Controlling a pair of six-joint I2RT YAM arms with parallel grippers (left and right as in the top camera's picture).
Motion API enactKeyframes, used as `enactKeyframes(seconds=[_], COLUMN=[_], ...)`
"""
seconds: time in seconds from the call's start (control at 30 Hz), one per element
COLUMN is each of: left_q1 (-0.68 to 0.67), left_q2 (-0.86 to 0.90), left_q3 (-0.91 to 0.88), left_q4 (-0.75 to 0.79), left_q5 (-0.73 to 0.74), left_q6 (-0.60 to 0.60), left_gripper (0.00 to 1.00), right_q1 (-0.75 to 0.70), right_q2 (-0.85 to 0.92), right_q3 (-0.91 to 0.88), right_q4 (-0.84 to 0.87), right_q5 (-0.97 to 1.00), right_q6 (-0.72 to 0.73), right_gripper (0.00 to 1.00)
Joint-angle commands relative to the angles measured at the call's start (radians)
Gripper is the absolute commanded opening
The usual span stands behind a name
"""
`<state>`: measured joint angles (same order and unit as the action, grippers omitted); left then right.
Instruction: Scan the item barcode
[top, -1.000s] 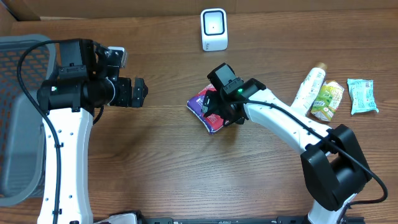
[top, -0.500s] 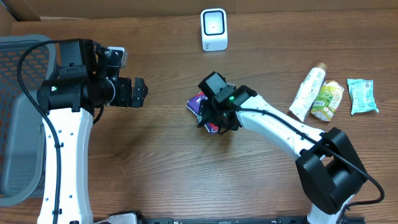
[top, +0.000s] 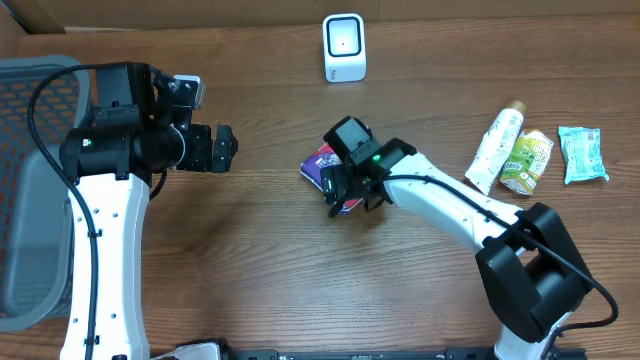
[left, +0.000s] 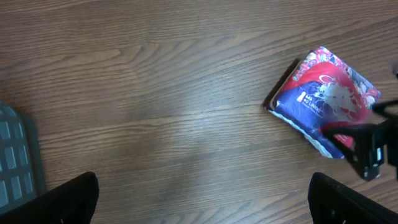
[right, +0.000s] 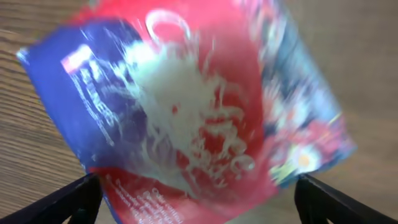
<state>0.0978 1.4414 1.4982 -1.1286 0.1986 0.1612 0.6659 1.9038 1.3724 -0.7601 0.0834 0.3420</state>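
Right now my right gripper (top: 352, 195) sits low over the red and blue snack packet (top: 322, 162), which lies flat on the wooden table (top: 260, 260) near its middle, well below the white barcode scanner (top: 344, 47) standing at the far edge. In my right wrist view the packet (right: 186, 106) fills nearly the whole frame and is blurred, with my two fingertips (right: 68, 199) spread wide apart at the lower corners, one on either side of it. The jaws are parted, and I cannot tell whether either finger touches the wrapper. My left gripper (top: 228, 150) hangs above bare table to the left of the packet, well apart from it, its fingers spread wide and holding nothing. From that wrist I see the packet (left: 326, 99) at the right of the frame, with a dark finger of my right gripper over its lower right corner. A grey mesh basket (top: 30, 200) stands at the left edge of the table. Off to the right lie a white tube (top: 497, 147), a green pouch (top: 527, 162) touching it, and a teal packet (top: 582, 153) just beside those.
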Motion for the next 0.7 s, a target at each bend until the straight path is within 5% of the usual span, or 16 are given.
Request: enactKeyframes(seconds=[0.0, 0.43, 0.67], left_q1=[-0.006, -0.006, -0.006], left_q2=[0.000, 0.000, 0.000], left_q3=[0.002, 0.002, 0.002], left_q4=[0.003, 0.003, 0.003], left_q5=[0.008, 0.008, 0.008], left_q6=[0.018, 0.018, 0.018], left_gripper=[1.00, 0.99, 1.00], right_q1=[-0.051, -0.374, -0.380], right_q2=[-0.030, 0.110, 0.220], right_q3=[0.081, 0.116, 0.116], right_q4=[-0.002, 0.020, -0.013], right_q5=[0.038, -0.799, -0.916], right_q6=[-0.246, -0.549, -0.552], right_gripper=[1.00, 0.98, 0.88])
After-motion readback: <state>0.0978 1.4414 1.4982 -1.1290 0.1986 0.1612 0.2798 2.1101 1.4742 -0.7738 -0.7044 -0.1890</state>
